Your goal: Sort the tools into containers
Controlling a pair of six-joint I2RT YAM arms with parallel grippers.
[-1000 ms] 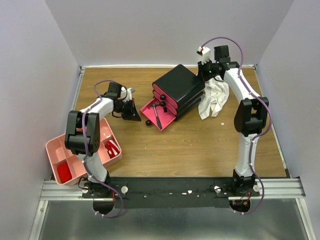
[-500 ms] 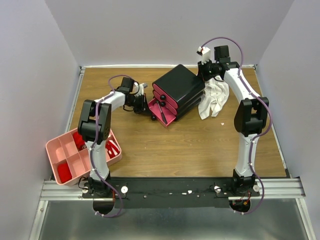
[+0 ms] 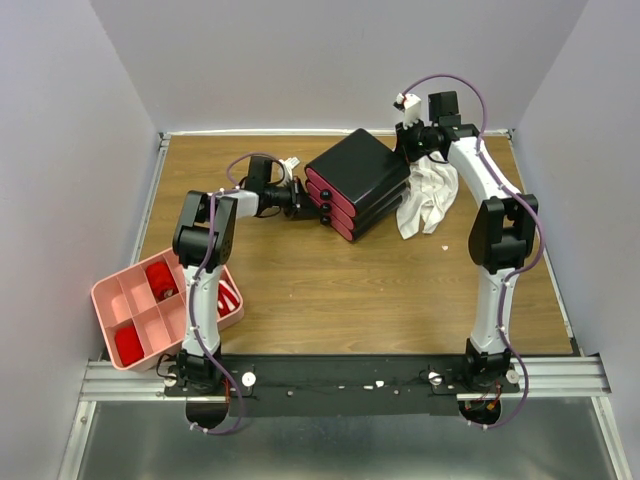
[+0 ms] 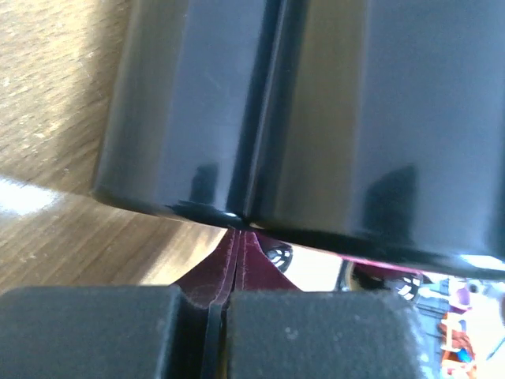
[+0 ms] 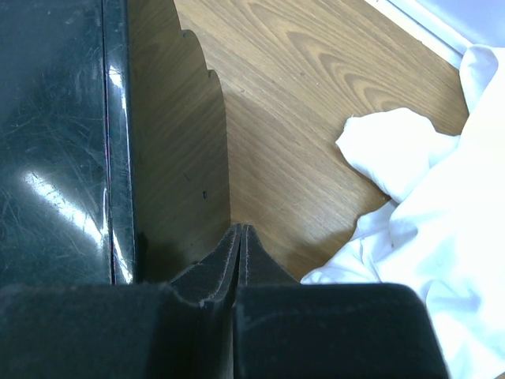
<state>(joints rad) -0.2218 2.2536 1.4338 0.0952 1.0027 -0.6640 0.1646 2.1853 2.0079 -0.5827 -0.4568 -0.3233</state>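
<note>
Sitting nearest, the pale-pink tray (image 3: 118,300) held red objects (image 3: 160,276) too small to identify. Farther on, the left gripper (image 3: 297,195), fingers pressed together, touched the black drawer box (image 3: 360,165), its three magenta drawers (image 3: 338,218) closed, contents hidden. Behind the box, the right gripper (image 3: 408,140), fingers also meeting on nothing, hung beside a white cloth (image 3: 425,200).

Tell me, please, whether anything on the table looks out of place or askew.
A crumpled white cloth lies on the table beside the black drawer box; it is neither tool nor container. The box also sits diagonal to the table edges.
</note>
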